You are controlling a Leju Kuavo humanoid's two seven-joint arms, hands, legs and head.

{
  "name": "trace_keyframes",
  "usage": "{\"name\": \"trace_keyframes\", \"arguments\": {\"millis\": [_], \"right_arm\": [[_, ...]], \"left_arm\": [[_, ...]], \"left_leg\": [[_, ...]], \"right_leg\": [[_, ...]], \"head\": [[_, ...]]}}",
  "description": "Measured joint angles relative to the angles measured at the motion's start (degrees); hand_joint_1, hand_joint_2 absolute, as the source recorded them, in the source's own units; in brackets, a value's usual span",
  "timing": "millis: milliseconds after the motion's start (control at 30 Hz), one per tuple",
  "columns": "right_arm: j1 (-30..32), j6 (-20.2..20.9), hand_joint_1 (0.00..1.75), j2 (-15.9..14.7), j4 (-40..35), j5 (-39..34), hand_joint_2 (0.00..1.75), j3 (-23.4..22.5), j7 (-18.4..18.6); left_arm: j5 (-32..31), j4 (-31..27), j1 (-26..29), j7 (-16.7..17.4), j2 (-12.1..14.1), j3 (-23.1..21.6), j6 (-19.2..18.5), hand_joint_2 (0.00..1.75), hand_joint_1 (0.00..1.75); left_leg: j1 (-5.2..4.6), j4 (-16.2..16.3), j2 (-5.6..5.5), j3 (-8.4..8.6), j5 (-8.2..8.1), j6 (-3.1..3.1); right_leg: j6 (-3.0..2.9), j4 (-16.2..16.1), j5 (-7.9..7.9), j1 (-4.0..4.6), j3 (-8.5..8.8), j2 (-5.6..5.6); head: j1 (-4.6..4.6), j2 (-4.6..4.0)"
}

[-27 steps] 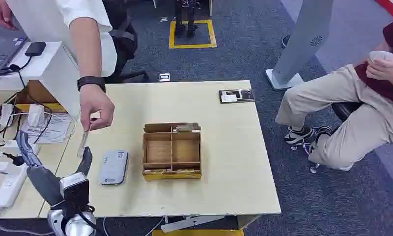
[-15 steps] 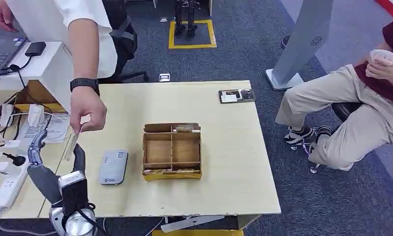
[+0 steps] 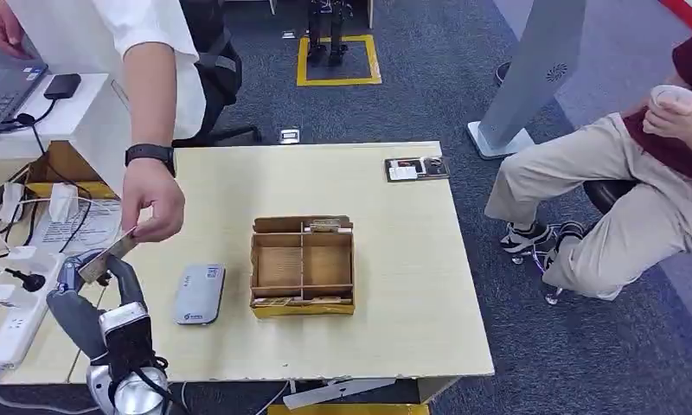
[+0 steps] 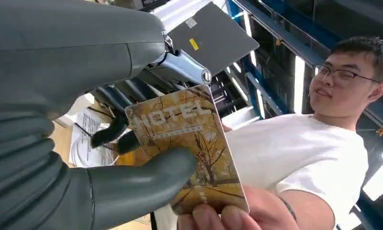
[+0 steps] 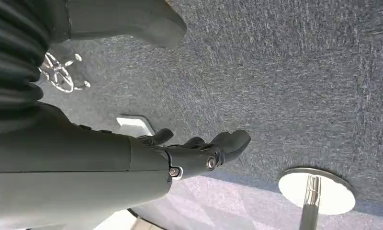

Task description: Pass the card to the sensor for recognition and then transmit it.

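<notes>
The card [image 3: 106,256] is brown with a tree print and the word HOTEL; the left wrist view shows its face [image 4: 189,134]. My left hand [image 3: 96,290] is raised over the table's left edge and pinches the card, thumb [image 4: 146,179] on its face and dark fingers [image 4: 113,134] behind it. A person's hand [image 3: 152,199] holds the card's other end [image 4: 218,218]. The grey sensor [image 3: 199,294] lies flat on the table, just right of my left hand. My right hand [image 5: 199,151] hangs over the carpet, fingers loosely bent, holding nothing.
A cardboard organiser box [image 3: 302,264] with cards in its slots stands at the table's middle. A dark card holder [image 3: 417,168] lies at the far right corner. Cables and a power strip [image 3: 14,324] lie to the left. A seated person [image 3: 619,199] is on the right.
The person's hand moved left and down, turning the card from upright to a slant, into my left hand. My left hand's thumb and fingers closed on it.
</notes>
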Motion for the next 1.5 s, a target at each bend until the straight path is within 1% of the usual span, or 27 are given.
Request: {"name": "trace_keyframes", "arguments": {"millis": [300,633,933,967,1067,1100,1167,1233,1500], "right_arm": [[0.00,0.00,0.00,-0.02,0.04,-0.04,1.75,0.15,0.02],[0.01,0.02,0.00,-0.04,0.07,-0.57,1.75,0.15,0.04],[0.03,0.02,0.00,-0.17,0.15,-1.44,1.75,0.18,0.00],[0.03,0.02,0.00,-0.22,0.18,-1.62,1.75,0.18,-0.07],[0.02,0.02,0.00,-0.37,0.46,-1.90,1.75,0.18,-0.24],[0.01,0.00,0.00,-0.46,0.61,-2.10,1.75,0.18,-0.31],[0.01,0.02,0.00,-0.65,0.96,-2.40,1.75,0.18,-0.44],[0.02,0.00,0.00,-0.77,1.16,-2.60,1.75,0.16,-0.48],[-0.03,0.00,0.00,-1.09,1.77,-3.19,1.75,0.15,-0.72]], "left_arm": [[0.52,0.00,0.00,-0.31,0.00,0.00,0.00,1.75,1.75],[0.28,0.00,0.02,0.09,0.00,0.15,0.00,1.75,1.75],[-1.99,-0.66,0.23,-0.96,-0.02,4.68,0.07,1.75,1.75],[-3.39,-0.77,0.26,-0.54,-0.02,5.16,0.07,1.75,1.75],[-14.03,-1.05,0.46,3.98,-0.09,5.95,0.09,1.75,1.75],[-18.48,-1.05,0.52,5.80,-0.09,6.23,0.09,1.75,1.75],[-24.08,-1.03,0.67,8.50,-0.11,6.93,0.11,1.75,1.75],[-25.92,-0.94,0.75,9.72,-0.11,7.32,0.11,1.75,1.75],[-29.18,0.24,0.77,10.93,-0.13,7.72,0.11,1.75,1.75]], "left_leg": [[0.00,0.00,0.00,-0.01,0.00,0.00],[0.00,0.00,0.00,-0.01,0.00,0.00],[0.00,0.00,0.00,-0.01,0.00,0.00],[0.00,0.00,-0.01,-0.01,0.00,0.00],[0.00,0.00,-0.03,-0.03,0.00,0.00],[0.00,0.00,-0.03,-0.02,0.00,0.00],[0.00,0.00,-0.02,-0.02,0.00,0.00],[0.00,0.00,-0.03,-0.02,0.00,0.00],[0.00,0.00,-0.03,-0.02,0.00,0.00]], "right_leg": [[0.00,0.00,0.00,0.00,0.00,0.00],[0.00,0.00,0.00,0.00,0.01,0.00],[0.00,0.00,0.00,0.00,0.01,0.00],[0.00,0.00,0.00,0.00,0.02,-0.01],[0.00,0.00,0.00,0.00,0.05,-0.03],[0.00,0.00,0.00,0.00,0.06,-0.03],[0.00,0.00,0.00,-0.01,0.06,-0.03],[0.00,0.00,0.00,0.00,0.06,-0.03],[0.00,0.00,0.00,0.00,0.05,-0.03]], "head": [[0.00,0.00],[0.00,0.00],[0.02,0.00],[0.00,0.00],[0.00,0.00],[0.02,0.00],[0.00,0.00],[0.00,0.00],[0.02,0.00]]}}
